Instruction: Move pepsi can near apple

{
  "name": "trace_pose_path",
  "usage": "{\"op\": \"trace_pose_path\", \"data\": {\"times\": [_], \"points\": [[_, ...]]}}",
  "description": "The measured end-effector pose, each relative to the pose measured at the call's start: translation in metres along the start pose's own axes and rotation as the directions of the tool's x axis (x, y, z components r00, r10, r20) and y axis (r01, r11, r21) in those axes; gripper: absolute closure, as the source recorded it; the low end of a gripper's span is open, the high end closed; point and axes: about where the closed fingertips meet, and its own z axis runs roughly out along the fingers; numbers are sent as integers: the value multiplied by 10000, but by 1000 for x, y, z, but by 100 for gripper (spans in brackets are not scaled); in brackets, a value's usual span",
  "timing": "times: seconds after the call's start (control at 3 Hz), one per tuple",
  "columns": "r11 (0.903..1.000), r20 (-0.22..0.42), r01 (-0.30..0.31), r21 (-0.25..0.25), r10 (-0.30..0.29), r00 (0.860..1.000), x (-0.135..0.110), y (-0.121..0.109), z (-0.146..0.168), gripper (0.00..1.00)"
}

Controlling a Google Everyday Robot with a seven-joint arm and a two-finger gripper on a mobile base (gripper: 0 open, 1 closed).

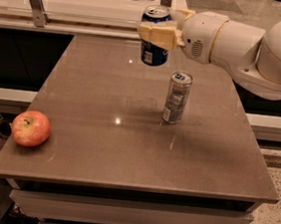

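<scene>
Dark-blue pepsi can (153, 55) hangs in the upper middle of the frame, lifted clear above the far part of the brown table (101, 150). The gripper (157, 34) is clamped around its upper half, with cream fingers (163, 37) closed on it and the white arm (238, 44) reaching in from the upper right. A taller silver can (177, 98) stands upright on the table, lower right of it. The apple (30, 128) sits at the table's lower left edge, well apart from the pepsi can.
</scene>
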Motion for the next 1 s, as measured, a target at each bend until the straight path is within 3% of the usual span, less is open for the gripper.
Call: {"op": "trace_pose_path", "data": {"times": [0.67,1.0], "points": [[9997,-114,11,-247,-14,9999,8,67,17,100],[9985,-102,-330,-441,326,9994,25,92,28,100]]}}
